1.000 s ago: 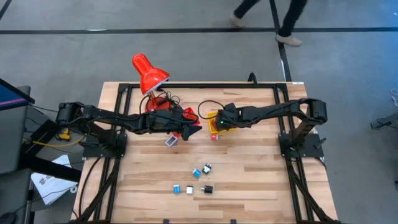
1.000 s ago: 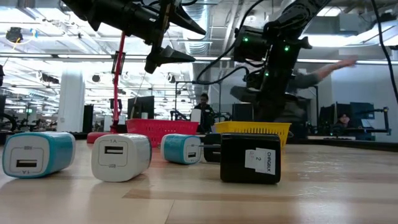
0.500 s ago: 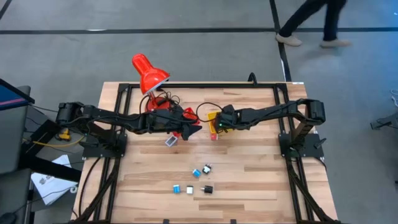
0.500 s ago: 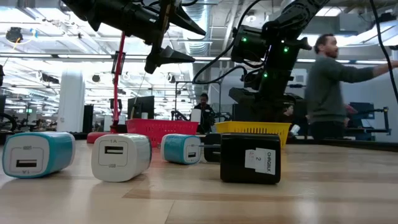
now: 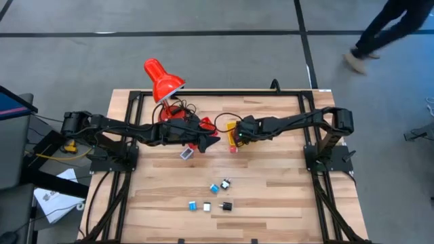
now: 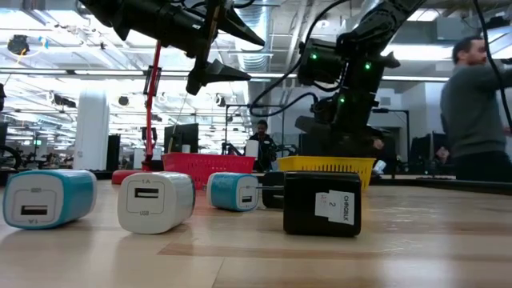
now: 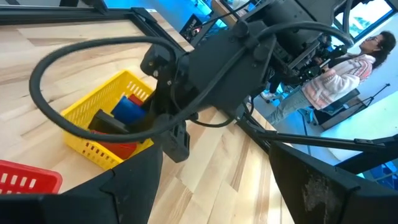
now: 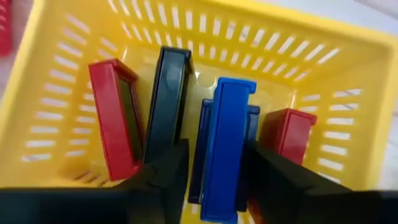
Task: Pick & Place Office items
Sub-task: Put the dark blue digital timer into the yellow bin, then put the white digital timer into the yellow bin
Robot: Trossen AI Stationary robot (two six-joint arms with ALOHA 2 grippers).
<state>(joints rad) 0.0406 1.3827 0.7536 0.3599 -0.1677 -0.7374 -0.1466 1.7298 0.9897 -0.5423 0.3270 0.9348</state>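
Blue piece (image 8: 222, 146) upright in yellow basket (image 8: 323, 56), btwn tool fingers.

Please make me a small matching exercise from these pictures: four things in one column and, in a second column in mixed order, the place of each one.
Things:
1. blue piece
2. black block
3. red basket
4. red desk lamp

Places:
A. at the far edge of the table, beside the left arm
B. standing in the yellow basket, between the right gripper's fingers
C. on the bare wood at the near side, next to the white and cyan pieces
D. left of the yellow basket in the low view

Pairs: 1-B, 2-C, 3-D, 4-A
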